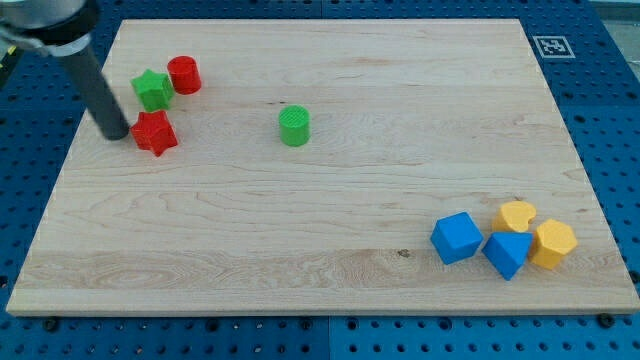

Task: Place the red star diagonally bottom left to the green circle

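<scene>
The red star (154, 132) lies near the view's upper left of the wooden board. The green circle (294, 126) stands to its right, near the board's middle top, well apart from it. My tip (117, 134) is down on the board just left of the red star, almost touching its left side. The dark rod slants up to the view's top left corner.
A green star (152, 89) and a red circle (184, 75) sit just above the red star. At the view's lower right are a blue cube (456, 238), a blue triangle-like block (507, 253), a yellow heart (516, 215) and a yellow hexagon (553, 243).
</scene>
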You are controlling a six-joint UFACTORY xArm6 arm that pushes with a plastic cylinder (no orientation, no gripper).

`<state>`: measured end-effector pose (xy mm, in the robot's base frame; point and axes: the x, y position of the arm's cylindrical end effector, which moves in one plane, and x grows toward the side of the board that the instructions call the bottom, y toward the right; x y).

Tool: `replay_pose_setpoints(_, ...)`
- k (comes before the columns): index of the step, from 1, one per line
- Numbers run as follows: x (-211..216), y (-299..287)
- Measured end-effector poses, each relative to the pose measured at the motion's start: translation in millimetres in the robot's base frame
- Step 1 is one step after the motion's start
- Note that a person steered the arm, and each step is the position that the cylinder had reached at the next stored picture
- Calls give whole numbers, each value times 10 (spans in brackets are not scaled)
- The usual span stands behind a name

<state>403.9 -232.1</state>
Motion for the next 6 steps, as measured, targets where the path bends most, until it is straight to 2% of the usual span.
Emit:
replay_pose_setpoints(2, 19, 279)
replay_pose_setpoints(6, 435, 497)
